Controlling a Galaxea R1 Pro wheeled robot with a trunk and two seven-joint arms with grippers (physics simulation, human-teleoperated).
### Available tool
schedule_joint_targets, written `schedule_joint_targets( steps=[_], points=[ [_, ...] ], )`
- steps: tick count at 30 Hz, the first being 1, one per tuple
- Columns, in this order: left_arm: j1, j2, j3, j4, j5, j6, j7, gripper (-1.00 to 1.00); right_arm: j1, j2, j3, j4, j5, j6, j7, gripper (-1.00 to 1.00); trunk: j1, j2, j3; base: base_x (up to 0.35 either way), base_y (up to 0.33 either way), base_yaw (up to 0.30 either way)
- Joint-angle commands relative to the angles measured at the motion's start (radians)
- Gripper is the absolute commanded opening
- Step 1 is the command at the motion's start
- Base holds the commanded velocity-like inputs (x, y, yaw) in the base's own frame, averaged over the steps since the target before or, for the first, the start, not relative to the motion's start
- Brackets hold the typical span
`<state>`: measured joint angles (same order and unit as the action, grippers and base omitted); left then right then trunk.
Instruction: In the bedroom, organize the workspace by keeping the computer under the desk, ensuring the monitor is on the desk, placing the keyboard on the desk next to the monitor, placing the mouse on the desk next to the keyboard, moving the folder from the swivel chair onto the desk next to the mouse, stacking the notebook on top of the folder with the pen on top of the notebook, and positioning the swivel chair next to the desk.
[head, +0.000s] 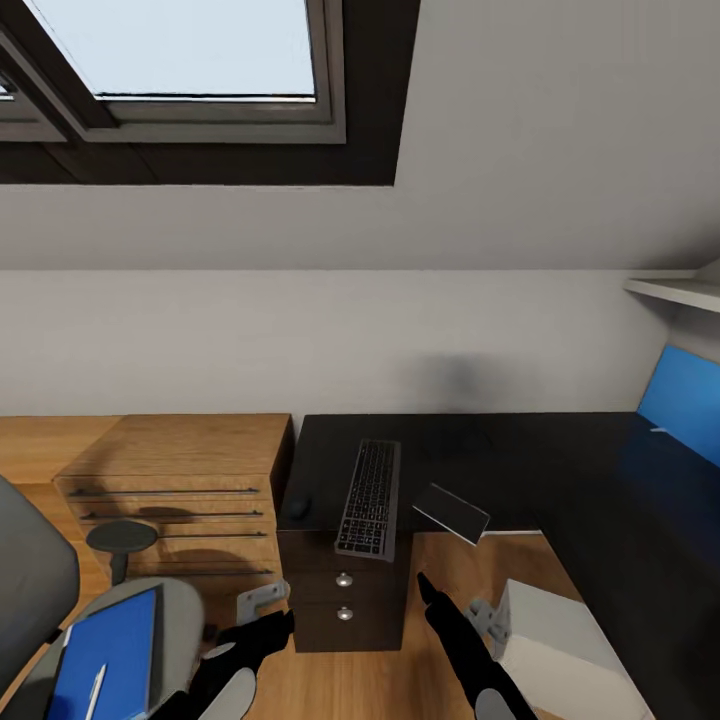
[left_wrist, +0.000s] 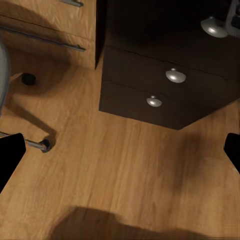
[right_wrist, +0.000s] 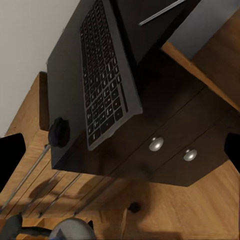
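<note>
L gripper (head: 262, 607) hangs low over the wood floor (left_wrist: 120, 170), fingers spread wide, nothing between them; in the L wrist view the dark fingertips (left_wrist: 10, 155) sit at the frame edges with bare floor between. R gripper (head: 478, 608) also released and empty, held up in front of the desk's drawer block, just left of the computer (head: 560, 640).

Desk (head: 500, 460): glossy black L-shaped top, blue back panel at far right. Three drawers w/ round silver knobs (head: 344, 579) face the robot. Keyboard (head: 370, 497) lies lengthwise on the left part of the top, its near end poking past the desk edge over the drawers. Mouse (head: 299, 507), small and black, sits just left of the keyboard, near the desk's left edge. A flat dark slab w/ pale rim (head: 452, 512), tilted, overhangs the near edge just right of the keyboard; can't tell what it is.

Computer, pale box, stands on the floor near right, by the desk's inner corner.

Swivel chair (head: 40, 590) near left; blue folder (head: 110, 655) lies on its seat w/ a pen (head: 95, 690) on top. Light-wood cabinet (head: 180, 490) abuts the desk's left side.
</note>
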<state>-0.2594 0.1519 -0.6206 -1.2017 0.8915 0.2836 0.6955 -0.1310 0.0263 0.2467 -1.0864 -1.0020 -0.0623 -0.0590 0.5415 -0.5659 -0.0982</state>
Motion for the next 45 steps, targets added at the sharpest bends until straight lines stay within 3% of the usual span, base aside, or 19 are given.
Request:
schedule_joint_targets(
  steps=[1,8,11,16,17,19,21,23,29,38,45],
  points=[
    [-0.001,0.002,-0.014,-0.002,0.004,-0.011,0.007,1.0,-0.001,0.0,0.009,0.002,-0.01,-0.008,-0.004,1.0,0.004,-0.009,-0.005,0.0,0.0,0.0],
    [-0.001,0.004,-0.032,-0.018,0.004,-0.058,0.007,1.0,-0.001,0.0,0.017,0.006,-0.009,-0.01,-0.003,1.0,0.031,-0.058,-0.027,0.0,0.0,0.0],
    [0.007,0.024,-0.036,-0.079,0.005,-0.062,0.007,1.0,-0.001,0.0,0.017,0.006,-0.009,-0.01,-0.002,1.0,0.043,-0.079,-0.037,0.0,0.0,0.0],
    [0.074,0.095,-0.038,-0.252,0.01,-0.061,0.012,1.0,-0.001,-0.001,0.017,0.006,-0.008,-0.01,-0.002,1.0,0.062,-0.114,-0.052,0.0,0.0,0.0],
    [0.087,0.126,-0.038,-0.303,0.012,-0.06,0.019,1.0,-0.001,-0.001,0.017,0.006,-0.008,-0.01,-0.002,1.0,0.066,-0.121,-0.055,0.0,0.0,0.0],
    [0.096,0.164,-0.038,-0.345,0.026,-0.06,0.024,1.0,-0.001,-0.001,0.017,0.006,-0.007,-0.01,-0.002,1.0,0.073,-0.135,-0.062,0.0,0.0,0.01],
    [0.098,0.174,-0.038,-0.356,0.044,-0.06,0.025,1.0,-0.001,0.0,0.018,0.006,-0.007,-0.01,-0.002,1.0,0.081,-0.149,-0.068,0.0,0.0,0.061],
    [0.1,0.186,-0.037,-0.367,0.093,-0.059,0.027,1.0,-0.001,0.0,0.02,0.006,-0.007,-0.01,-0.002,1.0,0.089,-0.163,-0.074,0.0,0.0,0.166],
    [0.101,0.194,-0.035,-0.373,0.142,-0.059,0.028,1.0,-0.001,0.0,0.021,0.007,-0.006,-0.011,-0.003,1.0,0.112,-0.205,-0.093,0.0,0.0,0.244],
    [0.101,0.193,-0.037,-0.374,0.15,-0.058,0.029,1.0,-0.001,0.0,0.022,0.008,-0.004,-0.011,-0.002,1.0,0.146,-0.268,-0.121,0.0,0.0,0.269],
    [0.101,0.193,-0.037,-0.372,0.15,-0.058,0.029,1.0,-0.001,-0.001,0.021,0.008,-0.004,-0.011,-0.002,1.0,0.173,-0.317,-0.143,0.0,0.0,0.061]
  ],
)
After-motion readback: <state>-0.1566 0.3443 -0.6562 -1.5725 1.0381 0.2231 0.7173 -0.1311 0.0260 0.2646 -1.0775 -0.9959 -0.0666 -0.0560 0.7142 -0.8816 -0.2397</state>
